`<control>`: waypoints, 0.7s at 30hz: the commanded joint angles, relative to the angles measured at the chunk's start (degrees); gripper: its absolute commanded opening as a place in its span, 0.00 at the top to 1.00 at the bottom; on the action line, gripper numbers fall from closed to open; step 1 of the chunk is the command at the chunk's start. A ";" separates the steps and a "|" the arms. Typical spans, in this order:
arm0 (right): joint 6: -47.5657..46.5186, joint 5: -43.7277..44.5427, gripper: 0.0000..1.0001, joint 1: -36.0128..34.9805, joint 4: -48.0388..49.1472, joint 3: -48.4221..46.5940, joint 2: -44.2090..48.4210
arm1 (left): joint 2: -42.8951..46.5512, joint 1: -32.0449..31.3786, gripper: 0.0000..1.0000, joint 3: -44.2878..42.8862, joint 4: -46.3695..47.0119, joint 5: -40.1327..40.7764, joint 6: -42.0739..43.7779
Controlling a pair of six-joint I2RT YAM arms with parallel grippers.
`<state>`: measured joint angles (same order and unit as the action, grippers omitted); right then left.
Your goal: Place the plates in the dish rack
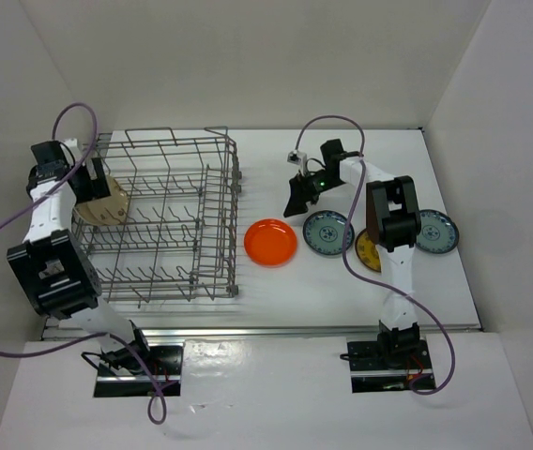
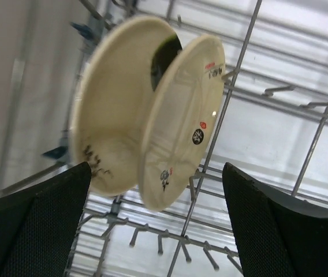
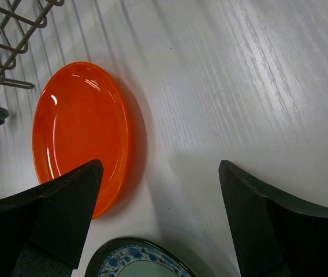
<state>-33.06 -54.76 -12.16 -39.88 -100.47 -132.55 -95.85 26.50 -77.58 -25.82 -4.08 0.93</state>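
Right now your left gripper (image 2: 155, 173) has its jaws spread wide and holds nothing; just ahead of them the two cream plates (image 2: 123, 115) stand on edge, close together, among the tines at the left end of the dish rack (image 1: 218, 225). Your right gripper (image 3: 161, 167) is likewise wide open and empty above the table (image 3: 239, 75), with the orange-red plate (image 3: 80, 130) flat beside one finger and a blue-and-white plate (image 3: 135, 261) just below. Further right, the yellow plate (image 1: 367, 253) and another blue-patterned plate (image 1: 434, 232) lie flat.
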 commanded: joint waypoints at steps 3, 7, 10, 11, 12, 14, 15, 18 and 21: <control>-0.87 9.41 0.10 -2.33 -9.16 5.27 -2.27 | 9.53 -0.66 0.00 -3.98 1.39 4.34 -3.03; -1.39 5.82 0.12 -2.95 -9.16 7.65 -1.66 | 14.72 -1.71 0.00 -4.51 3.58 4.87 -4.18; -1.39 3.71 0.16 -3.48 -9.87 8.18 -2.97 | 17.71 -2.42 0.00 -4.51 5.95 1.18 -5.24; -0.87 3.70 0.17 -3.48 -10.48 8.88 -2.98 | 18.24 -3.03 0.00 -4.51 5.96 0.57 -5.24; -0.17 4.39 0.17 -4.18 -10.48 9.41 -3.50 | 18.25 -3.56 0.00 -4.51 6.57 0.56 -5.76; 0.97 5.98 0.18 -4.79 -8.82 11.34 -3.50 | 18.77 -3.56 0.00 -4.51 6.58 -0.05 -5.76; 2.11 7.29 0.18 -5.41 -8.20 11.87 -3.50 | 18.77 -3.56 0.00 -5.12 6.58 -0.05 -5.76; 3.87 8.61 0.24 -6.02 -7.15 12.57 -3.50 | 18.77 -3.56 0.00 -5.12 5.96 -0.58 -5.76; 5.36 10.97 0.38 -6.03 -5.83 13.10 -3.50 | 19.82 -3.56 0.00 -4.43 5.96 -0.58 -5.76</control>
<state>-28.56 -61.71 -16.97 -44.88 -91.35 -130.85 -77.14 22.83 -81.21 -21.02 -3.36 -3.46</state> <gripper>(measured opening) 0.637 1.000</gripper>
